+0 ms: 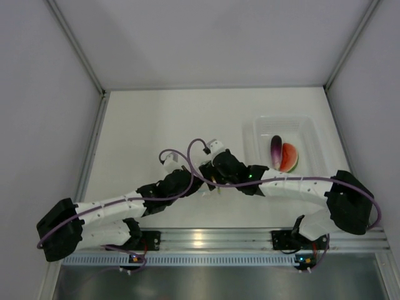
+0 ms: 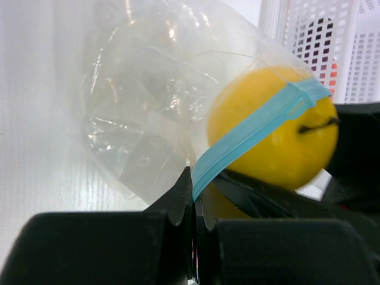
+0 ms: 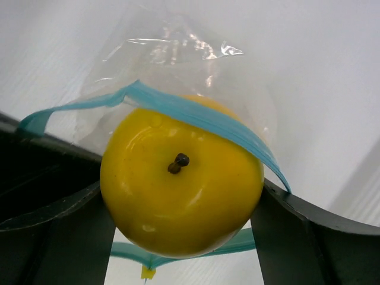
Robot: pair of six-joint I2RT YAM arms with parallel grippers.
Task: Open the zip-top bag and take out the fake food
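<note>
The clear zip-top bag [image 2: 148,107] hangs between my two grippers at the table's middle, its mouth open. My left gripper [image 2: 195,191] is shut on the bag's teal zip strip [image 2: 255,127]. The round yellow fruit [image 3: 181,196] sits in the bag's mouth, with the strip looped around it. My right gripper [image 3: 181,205] is shut on the fruit, one finger on each side. In the top view the left gripper [image 1: 195,181] and right gripper [image 1: 215,175] meet, and the bag is mostly hidden under them. The purple eggplant piece [image 1: 275,152] and red wedge [image 1: 289,157] lie in the tub.
A clear rectangular tub [image 1: 262,128] stands at the right of the table, close to the right gripper. Its latticed wall shows in the left wrist view [image 2: 332,41]. White walls enclose the table on three sides.
</note>
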